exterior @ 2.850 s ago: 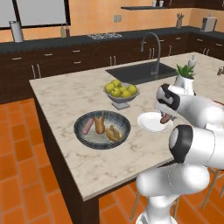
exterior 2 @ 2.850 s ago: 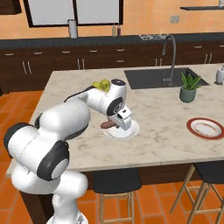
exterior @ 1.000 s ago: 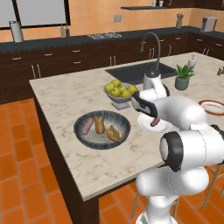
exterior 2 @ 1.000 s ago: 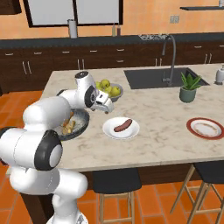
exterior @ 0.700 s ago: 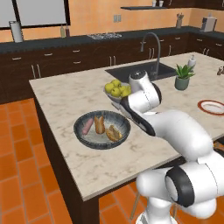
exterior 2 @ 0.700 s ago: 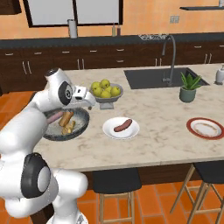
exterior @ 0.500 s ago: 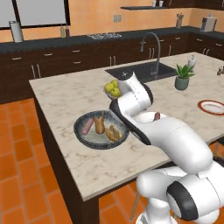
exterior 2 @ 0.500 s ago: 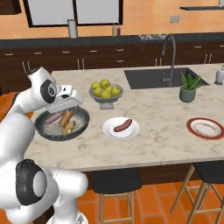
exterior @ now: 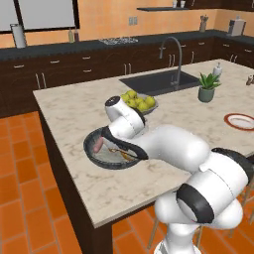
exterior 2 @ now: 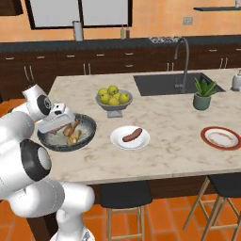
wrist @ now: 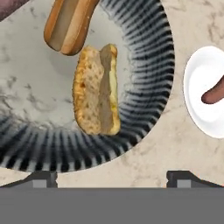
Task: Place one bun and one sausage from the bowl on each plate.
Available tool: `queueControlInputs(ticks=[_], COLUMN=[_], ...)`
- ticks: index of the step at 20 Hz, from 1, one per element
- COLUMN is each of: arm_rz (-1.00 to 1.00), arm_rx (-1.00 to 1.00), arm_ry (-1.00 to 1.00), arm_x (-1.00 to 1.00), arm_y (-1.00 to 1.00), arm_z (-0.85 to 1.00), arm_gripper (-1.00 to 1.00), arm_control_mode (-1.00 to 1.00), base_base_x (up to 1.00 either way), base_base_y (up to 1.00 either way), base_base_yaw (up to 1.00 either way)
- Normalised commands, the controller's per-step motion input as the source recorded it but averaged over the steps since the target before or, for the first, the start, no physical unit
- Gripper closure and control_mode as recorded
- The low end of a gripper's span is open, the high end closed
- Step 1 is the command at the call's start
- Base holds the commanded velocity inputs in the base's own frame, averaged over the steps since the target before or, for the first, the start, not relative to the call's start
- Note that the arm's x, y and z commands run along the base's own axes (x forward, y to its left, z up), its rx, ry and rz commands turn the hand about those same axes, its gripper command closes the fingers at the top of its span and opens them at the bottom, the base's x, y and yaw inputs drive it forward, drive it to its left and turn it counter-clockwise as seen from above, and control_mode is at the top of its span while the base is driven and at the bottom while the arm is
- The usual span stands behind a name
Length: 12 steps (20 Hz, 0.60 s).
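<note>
Hovering over bowl [wrist: 144,65], gripper [wrist: 111,177] fingers wide apart, empty; bun [wrist: 97,89] directly below, untouched.

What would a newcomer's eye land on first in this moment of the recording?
Most likely the big white arm swung out over the dark bowl near the island's left end, its open gripper above a split bun. Next, the plain white plate just right of the bowl, bearing one sausage and no bun. Then the yellow-green apples behind it.
</note>
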Motion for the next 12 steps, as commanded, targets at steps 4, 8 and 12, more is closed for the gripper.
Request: queueControlInputs(ticks=[4, 8, 12], arm_rz=[-0.09, -0.12, -0.03], arm_rx=[0.02, 0.00, 0.00], arm_ry=[0.14, 0.14, 0.10], arm_x=[0.62, 0.34, 0.10], arm_y=[0.01, 0.05, 0.00], arm_z=[-0.66, -0.34, -0.53], arm_gripper=[-1.00, -1.00, -1.00], arm_control_mode=[-1.00, -1.00, -1.00], base_base_x=[0.00, 0.00, 0.00], base_base_y=[0.00, 0.00, 0.00], base_base_yaw=[0.00, 0.00, 0.00])
